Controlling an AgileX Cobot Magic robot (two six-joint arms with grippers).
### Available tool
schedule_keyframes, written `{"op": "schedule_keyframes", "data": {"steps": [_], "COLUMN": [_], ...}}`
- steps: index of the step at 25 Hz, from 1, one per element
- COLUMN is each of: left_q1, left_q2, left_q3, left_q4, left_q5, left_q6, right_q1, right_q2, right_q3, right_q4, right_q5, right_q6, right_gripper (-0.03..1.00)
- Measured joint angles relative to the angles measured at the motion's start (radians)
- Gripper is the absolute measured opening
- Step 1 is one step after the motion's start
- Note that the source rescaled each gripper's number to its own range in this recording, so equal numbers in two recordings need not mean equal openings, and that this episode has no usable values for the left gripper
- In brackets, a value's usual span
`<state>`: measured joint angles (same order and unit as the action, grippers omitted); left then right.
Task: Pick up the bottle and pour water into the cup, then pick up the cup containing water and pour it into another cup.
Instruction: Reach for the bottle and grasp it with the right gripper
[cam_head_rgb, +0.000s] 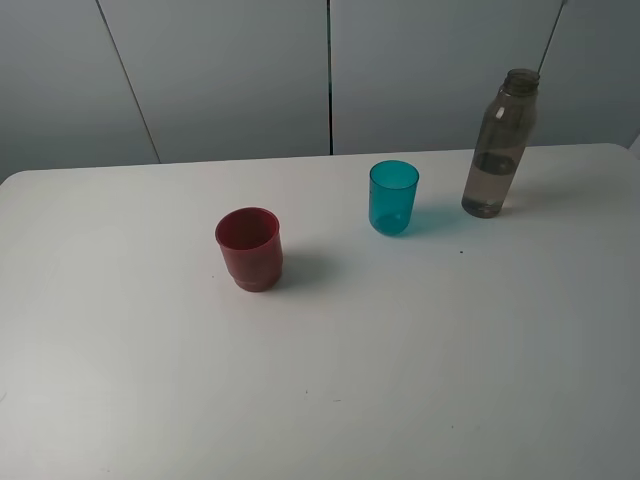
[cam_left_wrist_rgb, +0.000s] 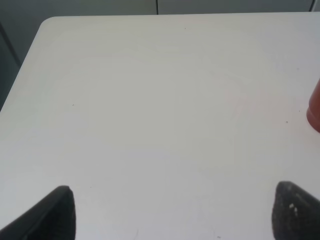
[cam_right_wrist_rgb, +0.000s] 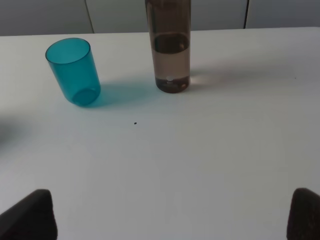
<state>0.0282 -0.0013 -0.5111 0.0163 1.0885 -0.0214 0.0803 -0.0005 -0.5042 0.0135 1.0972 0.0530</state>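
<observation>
The smoky grey-brown bottle (cam_head_rgb: 499, 144) stands upright at the back right of the white table, uncapped, with some water in its lower part; it also shows in the right wrist view (cam_right_wrist_rgb: 168, 47). The teal-blue cup (cam_head_rgb: 393, 197) stands upright to its left, also in the right wrist view (cam_right_wrist_rgb: 74, 71). The dark red cup (cam_head_rgb: 249, 248) stands nearer the table's middle; only its edge shows in the left wrist view (cam_left_wrist_rgb: 314, 107). My left gripper (cam_left_wrist_rgb: 175, 212) and right gripper (cam_right_wrist_rgb: 172, 215) are open and empty, both well short of the objects. Neither arm shows in the exterior view.
The white table (cam_head_rgb: 400, 380) has a rounded back left corner (cam_left_wrist_rgb: 47, 25). Grey wall panels (cam_head_rgb: 220, 70) stand behind it. A small dark speck (cam_right_wrist_rgb: 135, 123) lies on the table in front of the bottle.
</observation>
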Motion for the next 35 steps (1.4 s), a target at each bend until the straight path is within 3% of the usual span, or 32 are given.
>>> {"op": "schedule_keyframes", "data": {"steps": [35], "left_q1": [0.000], "left_q2": [0.000], "left_q3": [0.000], "left_q4": [0.000], "left_q5": [0.000], "left_q6": [0.000], "right_q1": [0.000], "right_q2": [0.000], "right_q3": [0.000], "right_q4": [0.000], "right_q5": [0.000], "right_q6": [0.000], "right_gripper": [1.00]}}
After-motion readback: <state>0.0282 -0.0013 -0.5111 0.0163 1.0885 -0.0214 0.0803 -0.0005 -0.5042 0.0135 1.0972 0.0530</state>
